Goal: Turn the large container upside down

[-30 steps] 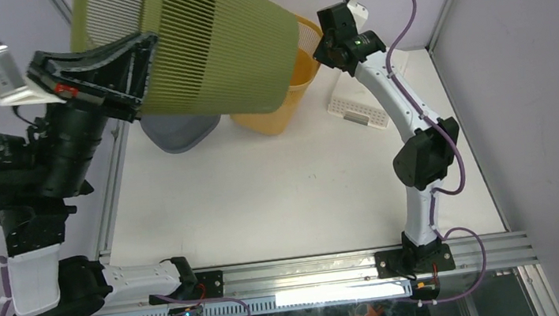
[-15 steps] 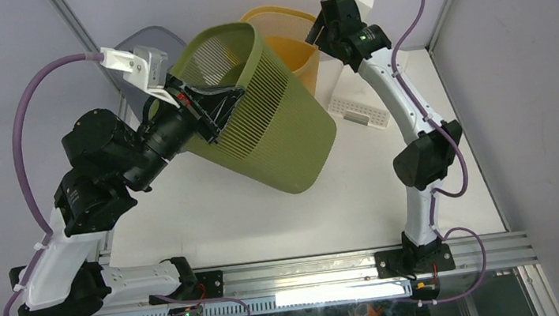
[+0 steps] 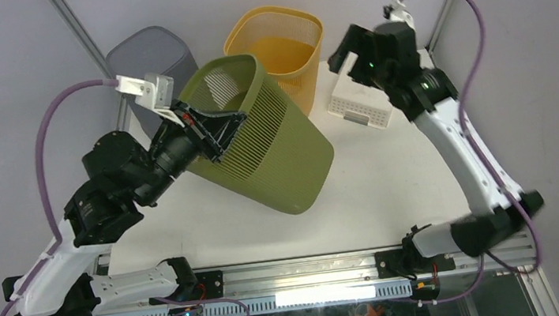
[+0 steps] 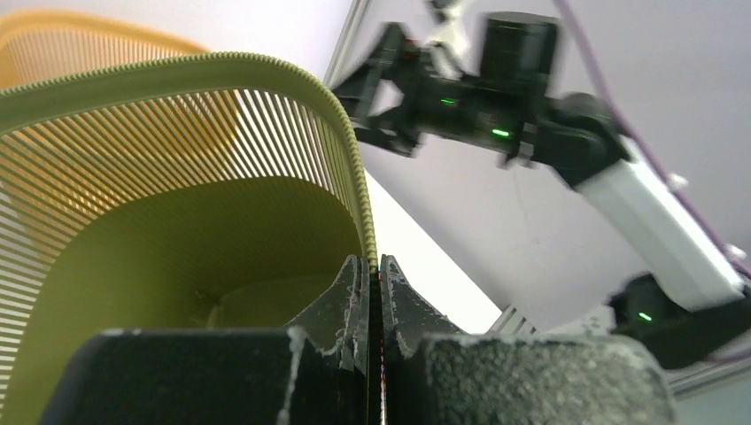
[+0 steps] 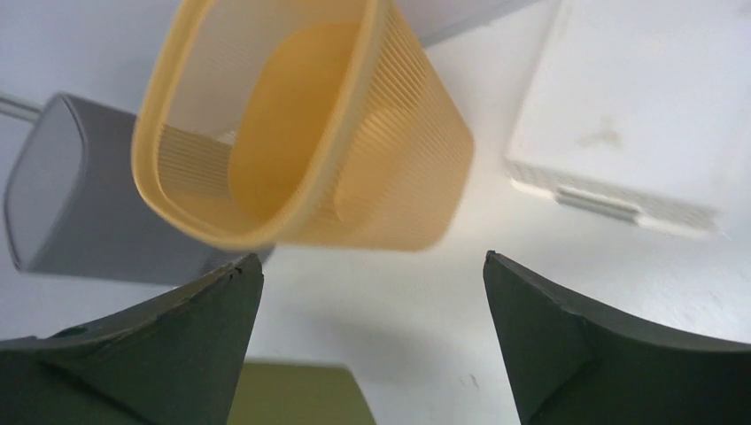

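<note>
At nine o'clock, left pincer (image 4: pixel 374 266) grips the rim of the green bin (image 3: pixel 285 165) to tip it; right pincer (image 5: pixel 372 257) gapes, empty but moving.

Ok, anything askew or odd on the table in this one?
Only the green basket: it is tilted well off upright, with the left claw clamped on its rim. The yellow basket stands upright; nothing looks spilled.

Three bins: one green bin (image 3: pixel 284 157), one yellow bin (image 3: pixel 314 82), one grey bin (image 3: pixel 150 57); one white tray (image 3: pixel 358 105).
</note>
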`<state>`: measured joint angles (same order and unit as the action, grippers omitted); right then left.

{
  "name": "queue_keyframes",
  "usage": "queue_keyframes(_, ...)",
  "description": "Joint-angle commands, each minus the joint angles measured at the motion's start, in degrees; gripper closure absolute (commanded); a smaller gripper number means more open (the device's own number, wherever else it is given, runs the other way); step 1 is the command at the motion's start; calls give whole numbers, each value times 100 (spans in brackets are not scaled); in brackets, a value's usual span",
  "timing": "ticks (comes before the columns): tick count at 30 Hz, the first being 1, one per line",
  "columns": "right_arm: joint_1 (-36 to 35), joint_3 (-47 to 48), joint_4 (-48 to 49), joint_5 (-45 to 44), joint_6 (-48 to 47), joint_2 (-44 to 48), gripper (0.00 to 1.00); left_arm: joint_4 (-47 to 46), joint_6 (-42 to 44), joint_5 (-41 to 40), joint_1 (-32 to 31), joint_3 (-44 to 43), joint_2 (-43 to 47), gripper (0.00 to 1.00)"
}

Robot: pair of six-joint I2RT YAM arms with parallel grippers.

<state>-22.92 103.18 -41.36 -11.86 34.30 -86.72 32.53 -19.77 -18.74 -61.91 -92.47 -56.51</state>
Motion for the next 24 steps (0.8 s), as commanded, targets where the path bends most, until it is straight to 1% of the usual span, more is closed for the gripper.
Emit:
queue_keyframes(1,67,-1906,355,-108,-402,1858,1,-1239,-825,-178,-32,771,449,100)
queue_keyframes(2,82,-2318,331,-24,-436,2318,1,-1353,-972,-164,-32,996,502,100)
queue_keyframes(5,111,-3170,28,431,-580,3084,1,-1697,-1390,-133,-32,1579,596,100)
queue_keyframes(7,111,-3491,-306,723,-511,3414,1,-2004,-1708,-255,-26,2078,705,100)
queue_keyframes(8,112,-3652,-439,841,-441,3547,0,-2319,-1815,-298,-29,2314,783,100)
queue_keyframes(10,112,-3936,-538,1083,-326,3821,1,-2742,-2005,-423,-32,2739,944,100)
queue_keyframes(12,109,-4183,-556,1196,-186,4049,1,-2867,-2196,-619,-31,2965,1019,100)
queue_keyframes(15,106,-4343,-630,1366,-81,4204,1,-2855,-2427,-975,-25,3138,1134,100)
queue_keyframes(19,105,-4256,-863,1551,-67,4107,0,-2746,-2747,-1552,-23,3444,1457,100)
queue_keyframes(22,106,-4238,-911,1745,260,4015,1,-2124,-3091,-2103,-23,3480,1577,100)
queue_keyframes(24,106,-4347,-782,2057,557,4017,1,-1675,-3265,-2375,-23,3478,1626,100)
